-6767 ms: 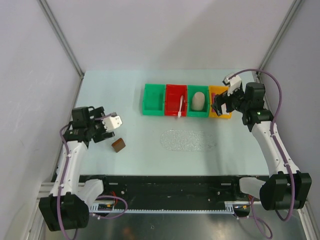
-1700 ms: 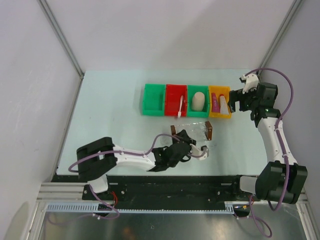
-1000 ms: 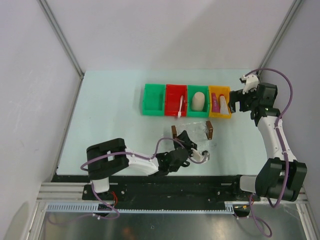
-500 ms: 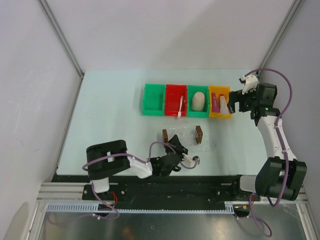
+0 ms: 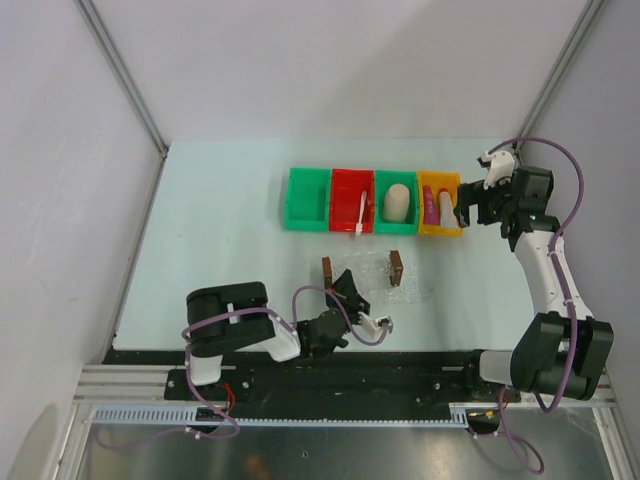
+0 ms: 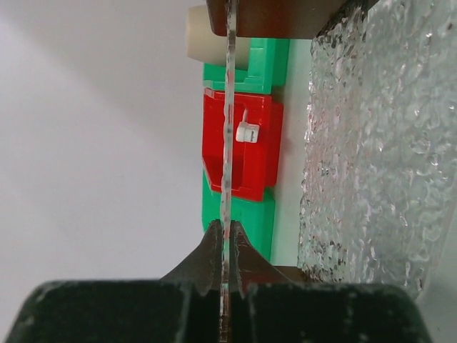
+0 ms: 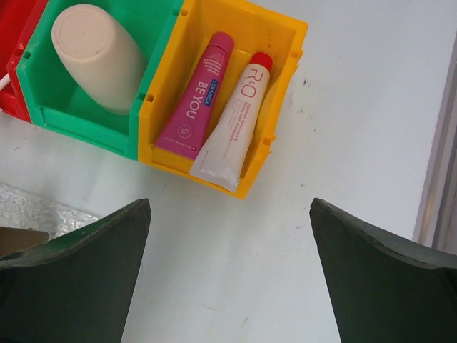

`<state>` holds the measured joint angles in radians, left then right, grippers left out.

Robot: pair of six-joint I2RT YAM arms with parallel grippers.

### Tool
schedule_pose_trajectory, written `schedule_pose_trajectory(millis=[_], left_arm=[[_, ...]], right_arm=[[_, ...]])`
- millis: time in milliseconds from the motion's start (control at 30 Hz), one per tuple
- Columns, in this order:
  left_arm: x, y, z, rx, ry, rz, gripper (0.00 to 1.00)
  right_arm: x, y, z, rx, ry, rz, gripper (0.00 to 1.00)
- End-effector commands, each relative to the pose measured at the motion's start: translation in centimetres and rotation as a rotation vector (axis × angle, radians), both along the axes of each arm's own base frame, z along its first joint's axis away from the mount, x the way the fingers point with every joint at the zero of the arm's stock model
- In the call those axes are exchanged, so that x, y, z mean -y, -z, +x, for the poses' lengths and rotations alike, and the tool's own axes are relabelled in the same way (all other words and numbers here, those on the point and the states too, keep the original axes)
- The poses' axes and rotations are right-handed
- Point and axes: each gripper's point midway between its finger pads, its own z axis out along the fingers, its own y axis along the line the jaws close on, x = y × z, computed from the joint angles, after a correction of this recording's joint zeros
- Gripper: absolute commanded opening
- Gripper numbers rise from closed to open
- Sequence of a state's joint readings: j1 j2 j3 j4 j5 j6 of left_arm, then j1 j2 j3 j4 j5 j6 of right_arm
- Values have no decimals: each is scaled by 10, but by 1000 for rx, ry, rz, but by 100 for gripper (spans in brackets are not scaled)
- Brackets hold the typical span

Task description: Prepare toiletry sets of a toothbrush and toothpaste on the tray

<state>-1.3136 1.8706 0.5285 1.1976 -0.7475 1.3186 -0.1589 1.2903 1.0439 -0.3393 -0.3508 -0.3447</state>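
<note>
- The left hand (image 6: pixel 227 246) is closed on the thin clear rim of the tray (image 6: pixel 371 143); its two dark fingers (image 6: pixel 211 251) pinch that edge between them.
- From above, this left hand (image 5: pixel 349 283) sits at the tray's (image 5: pixel 363 272) near long side, with its arm folded low along the desk's (image 5: pixel 220 220) near edge.
- The tray lies in the near half of the desk, about midway between the left and right edges, with a brown handle (image 5: pixel 328 269) at its left end and another (image 5: pixel 397 268) at its right end.
- The right hand (image 7: pixel 228 279) is spread wide and holds nothing; its fingers (image 7: pixel 71 271) stand far apart above bare desk.
- From above, the right hand (image 5: pixel 465 207) hangs just beside the right wall of the yellow bin (image 5: pixel 441 228), toward the far right corner.
- The toothpaste (image 7: pixel 194 96), a magenta tube, lies in the yellow bin (image 7: pixel 285 43), touching a white tube (image 7: pixel 235 118) with a red cap.
- Left of it, a beige cup (image 7: pixel 96 57) stands upside down in a green bin (image 7: pixel 86 118).
- The toothbrush (image 5: pixel 360 214) lies in the red bin (image 5: pixel 343 192), next bin to the left, well apart from the tray; its tip reaches over the bin's near wall.
</note>
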Motion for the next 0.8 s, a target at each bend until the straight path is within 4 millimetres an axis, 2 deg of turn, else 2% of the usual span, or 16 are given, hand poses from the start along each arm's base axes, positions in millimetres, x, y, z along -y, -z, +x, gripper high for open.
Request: schedule_pose_trajectory(millis=[0,300,400,500,533,600,700,767], left_arm=[[2,-36,-1,83,1,-161,0],[1,-18,0,81,-8,-129,1],[0,-14,1,81,-20,-118,5],[-2,-12,1,83,-32,-104,14],[-3,-11,2,82,-35,-105,26],[-5,-8,1,75,-35,-101,41],[-8,-6,0,72,-42,-96,49],[-9,-7,0,72,-43,-99,51]], right_arm=[[0,-16,8,40,-13,0,100],[0,-12,8,29,-16,-4,100],[0,-11,8,25,-17,-3,100],[0,-10,8,24,-18,-6,100],[0,-10,8,23,-20,-5,100],[0,-9,8,21,-19,-4,100],[-1,-9,8,20,-22,-3,100],[-1,-9,8,20,-21,-4,100]])
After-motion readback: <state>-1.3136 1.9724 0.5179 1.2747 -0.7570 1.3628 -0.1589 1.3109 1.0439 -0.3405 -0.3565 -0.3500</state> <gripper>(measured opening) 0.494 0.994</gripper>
